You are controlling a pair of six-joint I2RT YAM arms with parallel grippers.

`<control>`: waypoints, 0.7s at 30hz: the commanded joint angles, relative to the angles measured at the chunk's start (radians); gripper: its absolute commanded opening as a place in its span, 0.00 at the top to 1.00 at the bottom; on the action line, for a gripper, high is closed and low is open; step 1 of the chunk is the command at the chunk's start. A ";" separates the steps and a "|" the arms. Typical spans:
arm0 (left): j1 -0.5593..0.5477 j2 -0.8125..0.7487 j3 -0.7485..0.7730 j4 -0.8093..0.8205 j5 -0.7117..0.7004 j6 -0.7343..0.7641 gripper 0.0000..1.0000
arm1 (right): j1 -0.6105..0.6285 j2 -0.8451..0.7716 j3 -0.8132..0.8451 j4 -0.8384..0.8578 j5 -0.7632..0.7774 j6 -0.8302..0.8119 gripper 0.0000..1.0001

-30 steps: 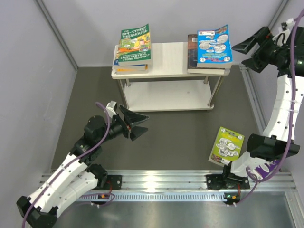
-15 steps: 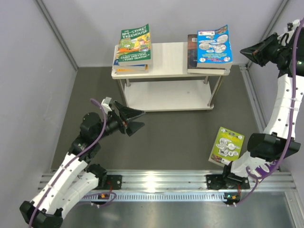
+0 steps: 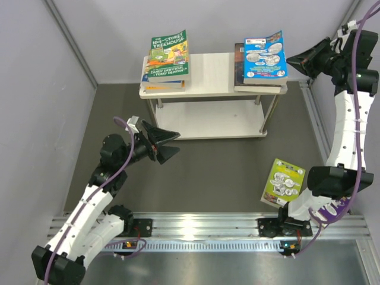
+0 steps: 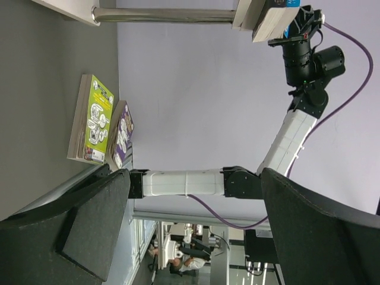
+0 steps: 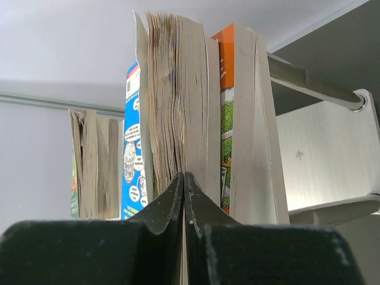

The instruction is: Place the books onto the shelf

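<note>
Top external view: at centre left we see the left gripper (image 3: 177,142), spread wide and empty. The shelf (image 3: 211,74), top centre, carries a green-covered stack (image 3: 167,59) at its left end and a blue-covered stack (image 3: 264,57) at its right. A lime book (image 3: 284,181) lies on the floor (image 3: 225,166), lower right. At upper right, the right gripper (image 3: 290,59) — clenched on nothing — points at the blue-covered stack's page edges.

Book stacks (image 3: 168,56) atop shelf (image 3: 211,74); lime book (image 3: 284,181) on floor (image 3: 219,166).
</note>
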 commanded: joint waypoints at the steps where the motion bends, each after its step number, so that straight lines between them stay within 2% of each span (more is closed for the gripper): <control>1: 0.031 0.009 0.011 0.100 0.060 -0.007 0.04 | 0.027 0.006 -0.006 0.066 0.026 0.016 1.00; 17: 0.080 0.130 0.028 0.206 0.157 -0.018 0.05 | 0.061 -0.018 -0.056 0.071 0.077 0.009 1.00; 19: 0.080 0.142 0.045 0.173 0.158 0.014 0.05 | 0.032 -0.041 -0.052 0.013 0.104 -0.027 0.95; 21: 0.080 0.164 0.099 0.112 0.164 0.104 0.06 | 0.002 -0.063 -0.058 -0.035 0.150 -0.068 0.72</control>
